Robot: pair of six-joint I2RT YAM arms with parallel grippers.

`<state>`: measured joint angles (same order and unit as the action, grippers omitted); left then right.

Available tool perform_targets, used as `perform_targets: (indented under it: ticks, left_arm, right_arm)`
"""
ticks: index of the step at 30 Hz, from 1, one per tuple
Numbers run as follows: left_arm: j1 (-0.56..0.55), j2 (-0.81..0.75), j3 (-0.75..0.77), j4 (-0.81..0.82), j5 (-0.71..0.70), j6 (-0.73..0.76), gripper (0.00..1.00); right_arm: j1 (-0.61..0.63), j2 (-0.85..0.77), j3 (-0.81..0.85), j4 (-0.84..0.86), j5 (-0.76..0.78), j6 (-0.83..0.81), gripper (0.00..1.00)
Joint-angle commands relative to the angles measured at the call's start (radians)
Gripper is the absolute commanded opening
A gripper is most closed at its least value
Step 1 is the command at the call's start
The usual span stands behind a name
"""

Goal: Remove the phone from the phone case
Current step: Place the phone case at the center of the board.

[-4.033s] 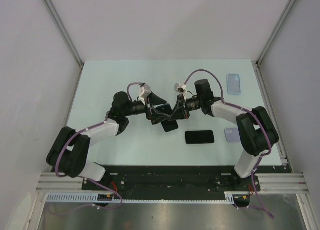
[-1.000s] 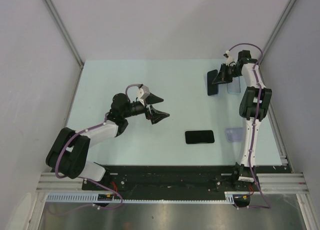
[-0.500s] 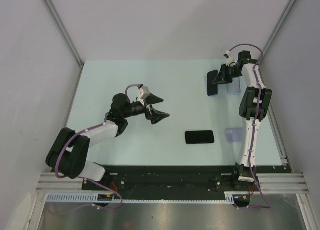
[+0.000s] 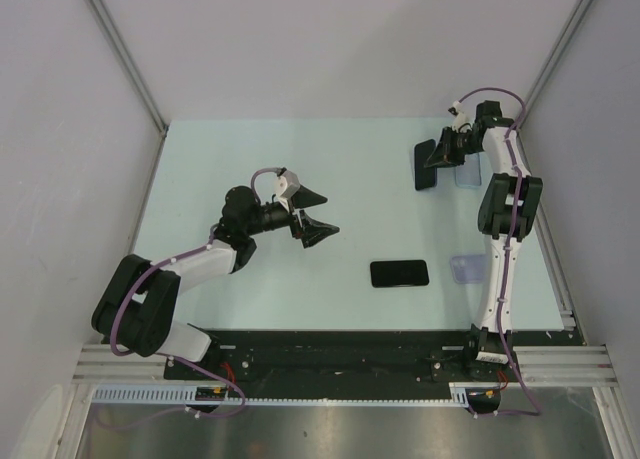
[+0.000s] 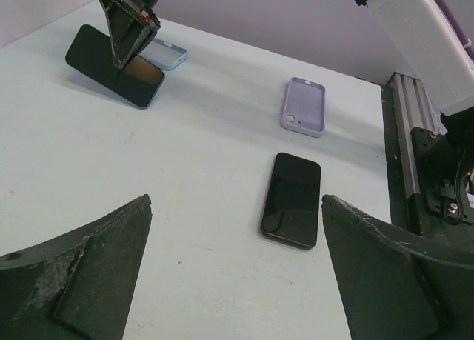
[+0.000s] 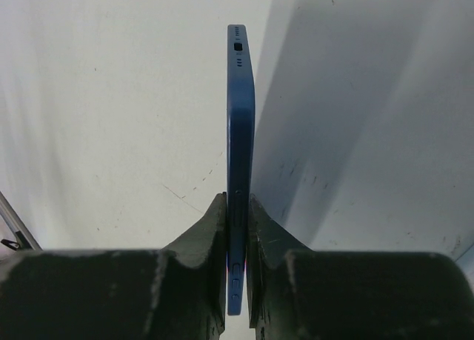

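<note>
Colour register, phone bench
Table [image 4: 260, 159] plain pale mint; held phone [image 6: 239, 132] blue rim, black face; loose phone [image 4: 399, 273] glossy black; lilac case [image 5: 304, 107]; light-blue case [image 5: 167, 55]; left gripper [image 4: 332, 213] and right gripper [image 6: 237, 199] matt black, scuffed grey; left arm [image 4: 200, 262] white, black joints; cable [image 4: 485, 92] purple.

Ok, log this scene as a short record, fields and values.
left fingers: open, empty, over mid-table
right fingers: shut on the blue phone, far right
blue phone: gripped midway along one long side, tilted, beside the blue case
black phone: flat on the table, near side
lilac case: flat, by the right arm
</note>
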<state>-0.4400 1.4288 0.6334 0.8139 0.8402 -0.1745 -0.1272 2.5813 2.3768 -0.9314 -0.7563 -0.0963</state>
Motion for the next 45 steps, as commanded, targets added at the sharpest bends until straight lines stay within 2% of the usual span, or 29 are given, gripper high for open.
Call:
perform_targets:
  ticks: [1,19,30,45]
  left_arm:
    - [0.001,-0.008,-0.008,0.034,0.0,0.018,1.0]
    - [0.0,-0.002,-0.008,0.034,-0.004,0.021,1.0]
    - [-0.002,-0.004,-0.008,0.036,-0.004,0.021,1.0]
    - [-0.002,-0.01,-0.011,0.034,-0.004,0.021,1.0]
  right_arm:
    - [0.001,0.063,0.036,0.043,0.115,-0.036,0.14]
    - [0.012,0.091,0.041,0.089,0.146,-0.023,0.25]
    - [0.02,0.079,0.033,0.092,0.207,-0.037,0.4]
    - [0.038,-0.001,-0.123,0.088,0.362,-0.095,0.45]
